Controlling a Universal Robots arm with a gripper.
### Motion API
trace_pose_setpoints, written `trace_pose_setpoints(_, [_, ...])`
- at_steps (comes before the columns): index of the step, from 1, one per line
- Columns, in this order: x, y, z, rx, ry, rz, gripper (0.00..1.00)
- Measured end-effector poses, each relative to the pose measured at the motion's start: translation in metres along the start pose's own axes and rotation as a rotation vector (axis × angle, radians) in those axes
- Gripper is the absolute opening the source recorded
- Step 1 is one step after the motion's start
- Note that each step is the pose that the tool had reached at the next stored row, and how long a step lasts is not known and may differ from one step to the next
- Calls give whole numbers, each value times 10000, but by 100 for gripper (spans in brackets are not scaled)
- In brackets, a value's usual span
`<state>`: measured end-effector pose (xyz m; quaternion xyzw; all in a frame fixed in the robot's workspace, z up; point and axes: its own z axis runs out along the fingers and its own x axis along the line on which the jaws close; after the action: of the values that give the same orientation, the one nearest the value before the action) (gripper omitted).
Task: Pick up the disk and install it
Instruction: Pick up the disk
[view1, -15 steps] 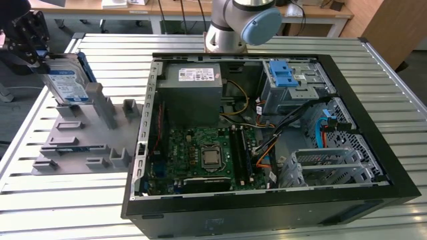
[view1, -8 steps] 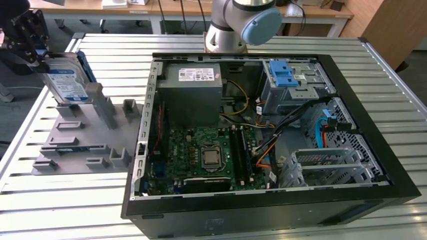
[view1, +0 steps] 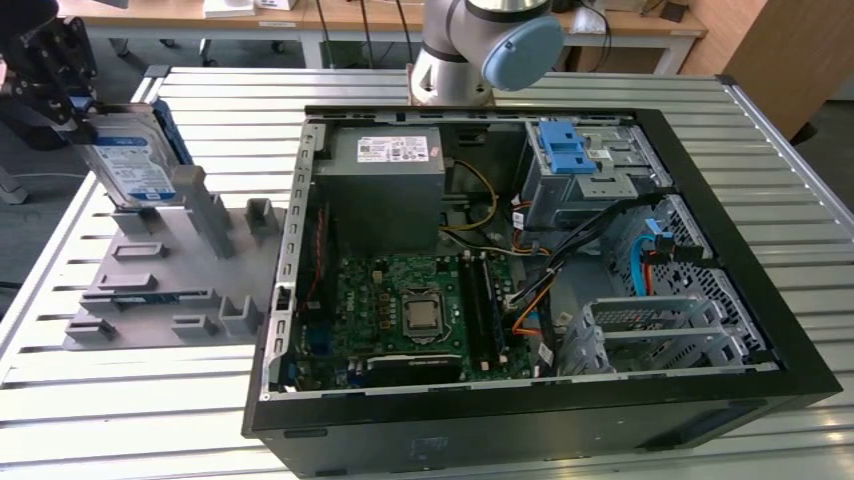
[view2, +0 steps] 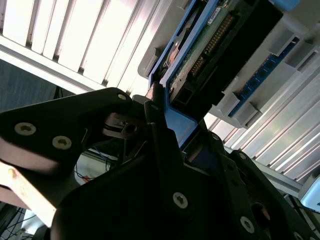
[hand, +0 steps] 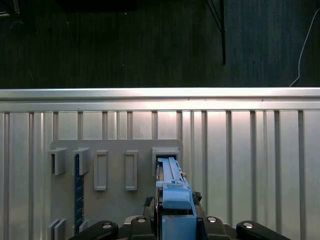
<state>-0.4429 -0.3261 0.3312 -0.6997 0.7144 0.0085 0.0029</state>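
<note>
- Holding the disk by its upper end, my hand sits at the exterior view's far left, well apart from the open computer case
- In the second wrist view I see the dark fingers closed in on the blue rail at the disk's edge, pressed against it, with no gap I can make out
- Label: the blue-and-white label on the disk's broad face is turned toward the exterior camera; its print is too small for me to make out
- A white sticker lies on top of the grey power-supply box inside the case, and it too carries print
- Orientation: the disk stands on end, long axis near upright, its top leaning a little toward the exterior view's left
- Its lower end is at a slot of the grey fixture on the slatted metal worktop; I cannot tell whether it rests in the slot or hangs just above
- A silver cage with a light-blue latch sits at the case's far corner
</note>
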Motion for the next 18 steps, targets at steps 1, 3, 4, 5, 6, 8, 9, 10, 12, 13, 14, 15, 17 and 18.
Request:
trace_pose_setpoints(1, [0, 0, -1, 0, 0, 0, 36])
trace_pose_setpoints(3, [0, 1, -4, 1, 0, -1, 36])
trace_pose_setpoints(4, [0, 2, -6, 0, 0, 0, 36])
trace_pose_setpoints(5, [0, 2, -7, 2, 0, 0, 36])
trace_pose_setpoints(6, [0, 3, -8, 4, 0, 0, 36])
trace_pose_setpoints(8, [0, 3, -11, 5, 0, 0, 36])
trace_pose_setpoints(9, [0, 3, -13, 4, 0, 0, 36])
trace_pose_setpoints(10, [0, 3, -14, 4, 0, 0, 36])
trace_pose_setpoints(12, [-7, 8, -32, 5, 26, 0, 36])
trace_pose_setpoints(13, [-7, 8, -32, 5, 26, 0, 36])
trace_pose_setpoints(14, [-7, 8, -32, 6, 25, 0, 36])
trace_pose_setpoints(15, [-7, 8, -34, 6, 25, 0, 36])
trace_pose_setpoints(17, [-7, 8, -39, 6, 26, 0, 36])
trace_pose_setpoints(18, [-7, 8, -43, 5, 26, 0, 36])
